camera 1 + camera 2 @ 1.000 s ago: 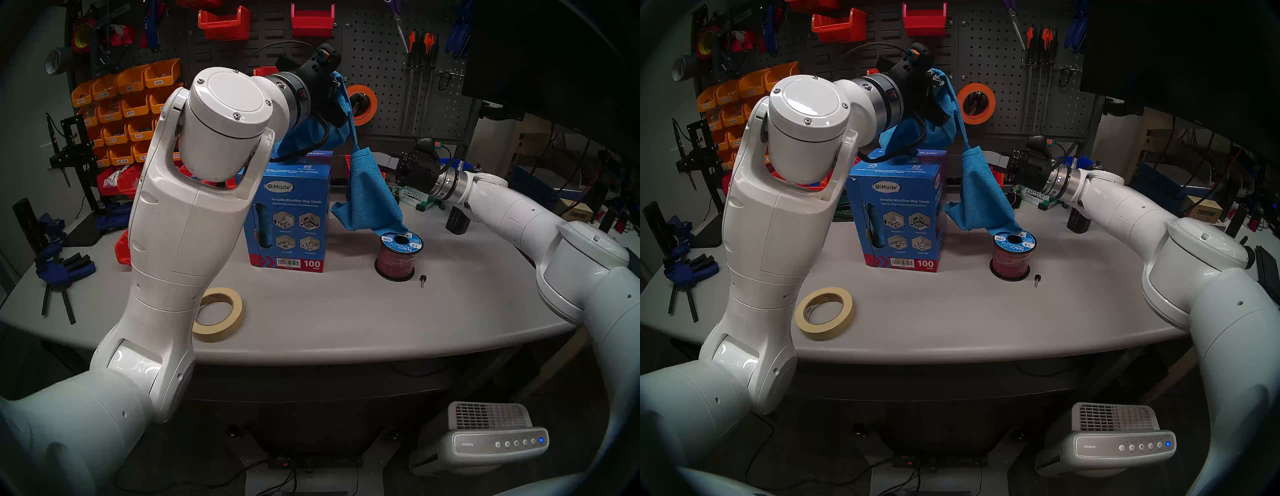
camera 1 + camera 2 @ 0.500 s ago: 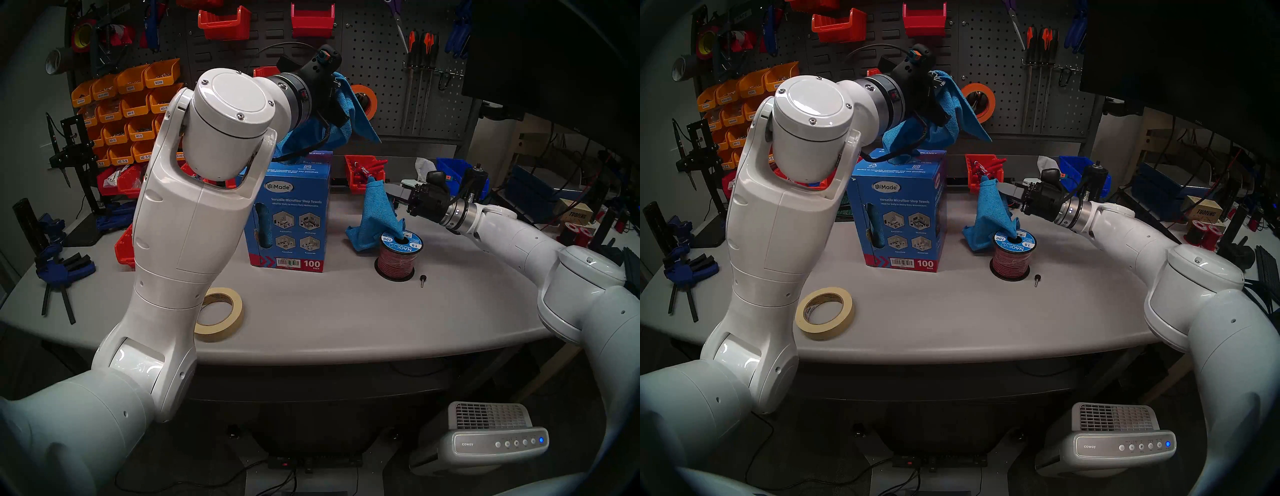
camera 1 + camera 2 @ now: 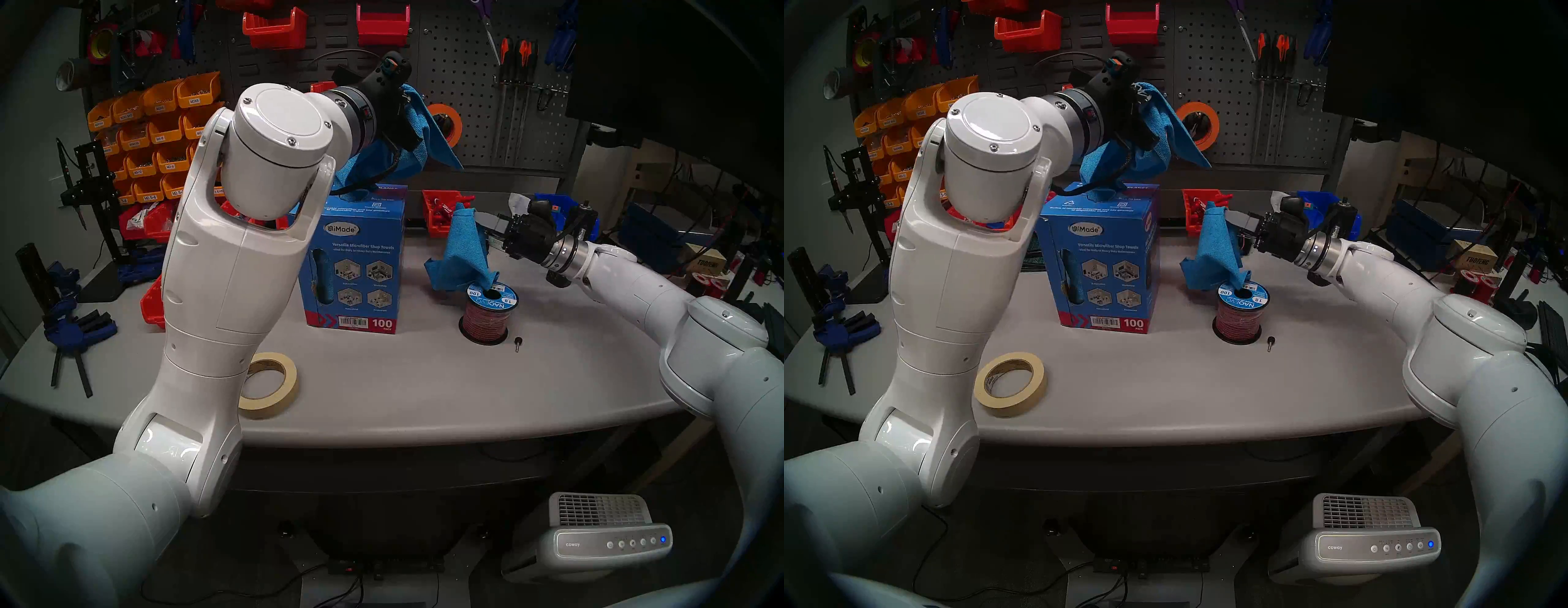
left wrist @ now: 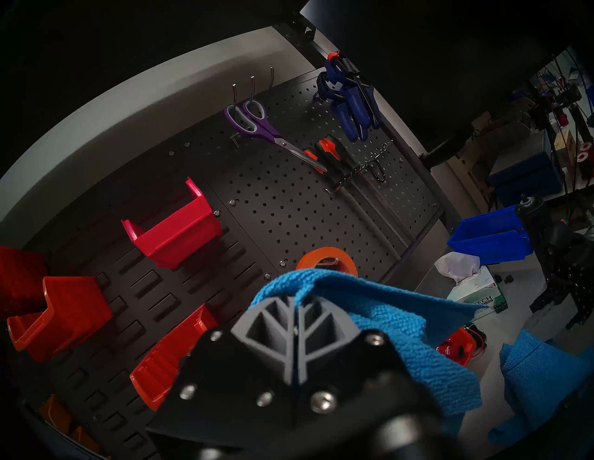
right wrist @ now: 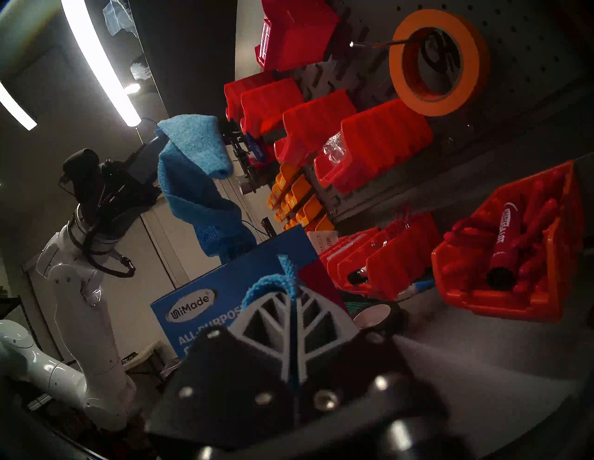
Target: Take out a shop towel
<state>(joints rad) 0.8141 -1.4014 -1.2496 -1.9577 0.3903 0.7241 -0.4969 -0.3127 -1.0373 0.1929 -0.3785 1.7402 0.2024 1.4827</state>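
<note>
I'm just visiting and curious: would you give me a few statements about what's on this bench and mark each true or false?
1. The right hand pinches a blue towel. True.
2. That towel's lower end drapes onto the wire spool. True.
3. The blue carton lies flat on its side. False: it stands upright.
4. The left hand is empty. False: it is shut on another blue cloth above the carton.
5. The tape roll sits on top of the carton. False: it lies on the table.

**Where our four cameras look**

Our two head views look down on the table (image 3: 424, 382) from near-identical spots. Our left wrist view faces the pegboard (image 4: 289, 208), tilted; our right wrist view lies sideways. All share the orange tape roll (image 5: 438, 61).
</note>
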